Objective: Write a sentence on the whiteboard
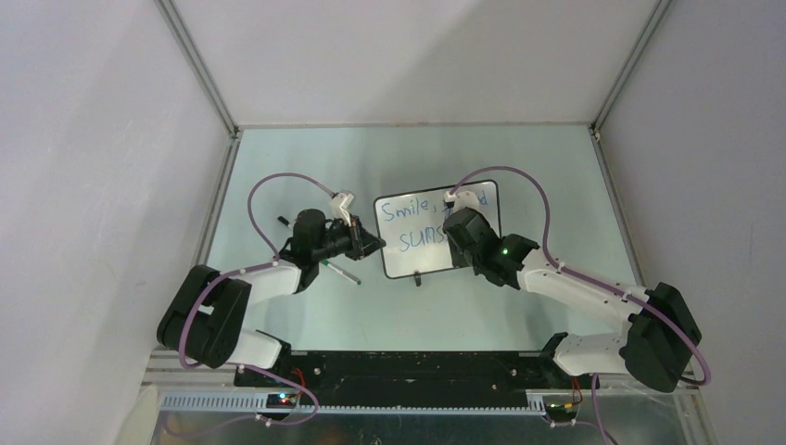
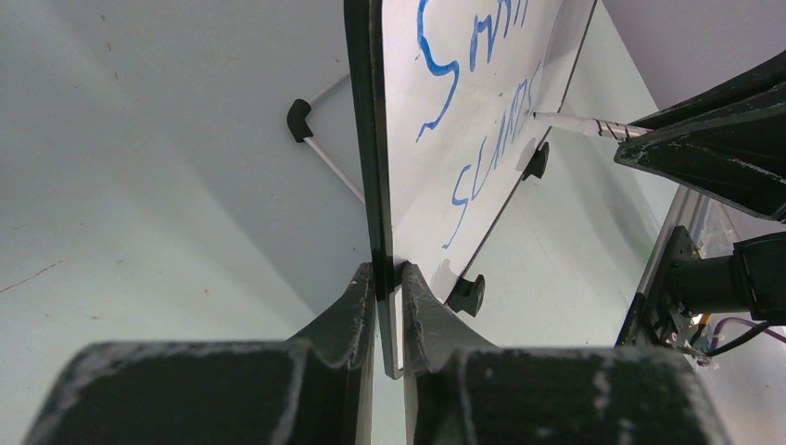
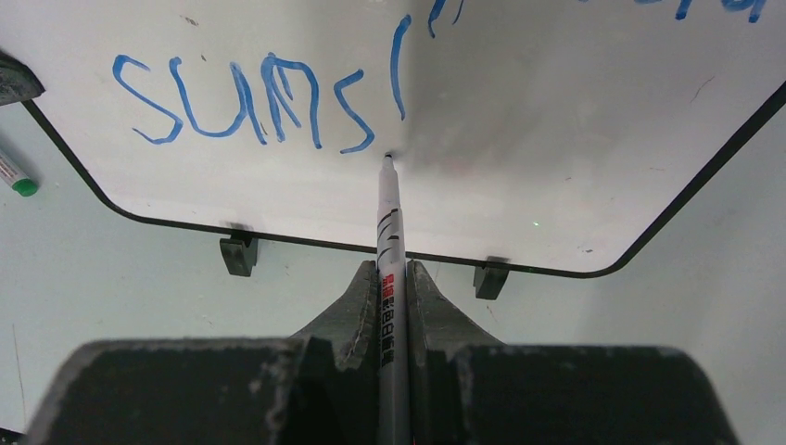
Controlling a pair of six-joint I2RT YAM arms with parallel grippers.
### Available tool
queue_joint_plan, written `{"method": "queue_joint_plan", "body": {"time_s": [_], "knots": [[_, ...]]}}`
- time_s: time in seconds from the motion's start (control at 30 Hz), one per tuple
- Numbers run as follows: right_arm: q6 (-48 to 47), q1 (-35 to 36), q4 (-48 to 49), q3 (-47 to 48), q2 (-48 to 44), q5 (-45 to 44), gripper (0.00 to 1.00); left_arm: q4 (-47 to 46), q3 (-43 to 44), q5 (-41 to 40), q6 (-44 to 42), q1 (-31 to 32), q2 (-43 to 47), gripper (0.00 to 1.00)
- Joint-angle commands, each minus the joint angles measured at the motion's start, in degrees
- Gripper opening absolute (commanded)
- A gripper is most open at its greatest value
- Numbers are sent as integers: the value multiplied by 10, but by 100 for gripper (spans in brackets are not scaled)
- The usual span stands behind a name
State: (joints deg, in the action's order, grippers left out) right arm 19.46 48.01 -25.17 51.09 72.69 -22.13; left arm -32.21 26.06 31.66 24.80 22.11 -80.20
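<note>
Currently, L pincer (image 2: 389,275) is clenched on whiteboard (image 1: 419,263) edge, at board's 9 o'clock; board sits mid-worktop (image 1: 306,176). R pincer (image 3: 392,278) is clenched on marker (image 3: 389,218), tip touching board at 5 o'clock of last "s". Sentence (image 3: 250,102) reads "Smile," upper line, "suns" plus one stroke lower. Spare pen (image 1: 345,273) lies at 7 o'clock of L pincer.

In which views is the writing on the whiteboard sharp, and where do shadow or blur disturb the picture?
Right wrist view: the writing is sharp, a grey shadow lies on the whiteboard right of the marker tip, and the right gripper is blurred below. Left wrist view: the steep angle stretches the letters; the left gripper is blurred. Top view: evenly lit, letters small.
</note>
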Motion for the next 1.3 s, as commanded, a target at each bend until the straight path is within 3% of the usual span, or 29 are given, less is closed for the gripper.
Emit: {"method": "queue_joint_plan", "body": {"time_s": [0.0,1.27], "knots": [[2,0,13,1,-16,-17,0,23,9,-11,-28,5,6,6],[-30,-34,27,64,14,1,0,24,10,-11,-29,6,5,5]]}}
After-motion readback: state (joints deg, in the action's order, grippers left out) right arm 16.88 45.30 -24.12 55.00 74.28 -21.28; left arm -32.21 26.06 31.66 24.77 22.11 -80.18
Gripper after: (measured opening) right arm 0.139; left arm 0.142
